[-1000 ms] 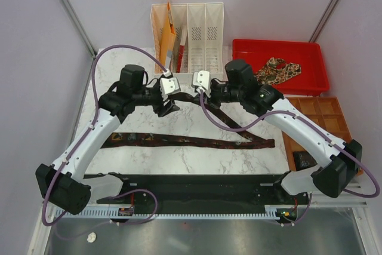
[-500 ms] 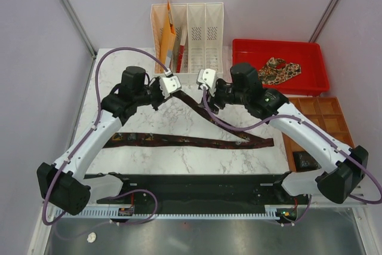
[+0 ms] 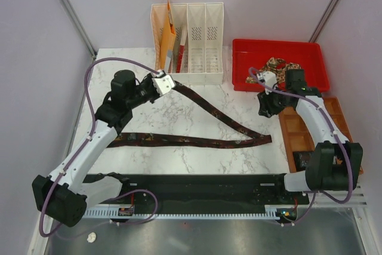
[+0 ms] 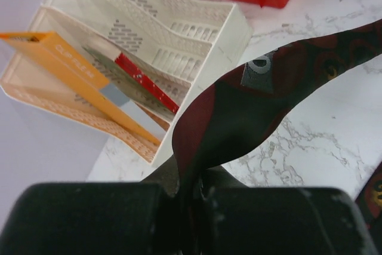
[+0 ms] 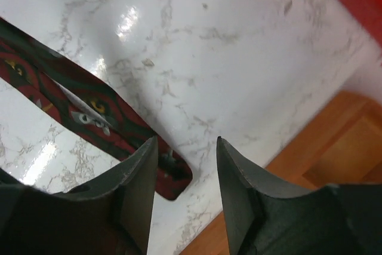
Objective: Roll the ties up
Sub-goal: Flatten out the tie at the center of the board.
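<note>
Maroon tie (image 3: 197, 141), seen from above, lies in a V on the table (image 3: 179, 162), fold at 3 o'clock; the paisley tie (image 3: 276, 65) sits in the red tray (image 3: 310, 49) at 1 o'clock. Two ties in all. Left wrist: the left gripper (image 4: 191, 198) pinches one end, lifted, probably to begin rolling. Right wrist: the right gripper (image 5: 186, 147) gapes empty near the fold.

Item 1: maroon tie (image 3: 179, 141), dark w/ small pale figures. Bent in a flat V on the table, bend near the tray (image 3: 237, 67), off its front-left corner. One leg runs straight left. Other leg runs diag. up-left, end lifted, pinched in L gripper (image 4: 191, 194).
Item 2: paisley tie (image 3: 273, 63), tan/brown, bunched inside tray.
</note>
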Robot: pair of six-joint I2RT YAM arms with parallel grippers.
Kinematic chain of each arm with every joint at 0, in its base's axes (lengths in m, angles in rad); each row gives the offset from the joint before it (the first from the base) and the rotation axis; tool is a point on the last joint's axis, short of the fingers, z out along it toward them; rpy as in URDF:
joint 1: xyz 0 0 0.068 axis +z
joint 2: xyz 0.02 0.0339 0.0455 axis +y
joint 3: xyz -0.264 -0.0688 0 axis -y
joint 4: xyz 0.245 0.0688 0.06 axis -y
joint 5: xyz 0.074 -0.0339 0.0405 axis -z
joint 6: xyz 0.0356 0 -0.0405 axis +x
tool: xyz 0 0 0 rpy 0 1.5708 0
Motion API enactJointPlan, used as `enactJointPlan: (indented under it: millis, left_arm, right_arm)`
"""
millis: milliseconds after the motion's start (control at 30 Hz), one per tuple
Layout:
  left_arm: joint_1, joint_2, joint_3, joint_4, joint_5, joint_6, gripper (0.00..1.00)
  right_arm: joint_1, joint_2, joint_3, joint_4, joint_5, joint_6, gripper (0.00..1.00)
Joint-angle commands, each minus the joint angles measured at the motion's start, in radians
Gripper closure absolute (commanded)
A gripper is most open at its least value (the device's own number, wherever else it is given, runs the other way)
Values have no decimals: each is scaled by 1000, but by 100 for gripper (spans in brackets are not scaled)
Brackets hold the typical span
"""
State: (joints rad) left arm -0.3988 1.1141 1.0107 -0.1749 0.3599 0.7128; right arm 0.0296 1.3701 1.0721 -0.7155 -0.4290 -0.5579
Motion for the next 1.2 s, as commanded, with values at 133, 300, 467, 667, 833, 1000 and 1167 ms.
enactJointPlan:
  millis: [133,300,467,667,833,1000,1167]
  left_arm:
    - [0,0,37,93,197,7,98]
    - [3,35,72,149,217,-26,98]
    - [5,69,100,170,264,-70,98]
    - [5,82,95,169,294,-92,98]
    - [21,119,94,169,235,-159,96]
    - [31,141,74,-48,71,-98,27]
    - [55,75,-125,-251,120,170,38]
  right_arm:
    - [-74,24,29,-47,-320,-26,40]
    - [120,-2,-34,97,-275,-76,24]
    - [275,55,-58,299,-189,-5,4]
    - [320,161,-15,426,-148,104,29]
    - [320,101,-9,372,-159,153,91]
    - [256,-52,-46,353,77,440,100]
    - [153,-204,-64,268,333,654,100]
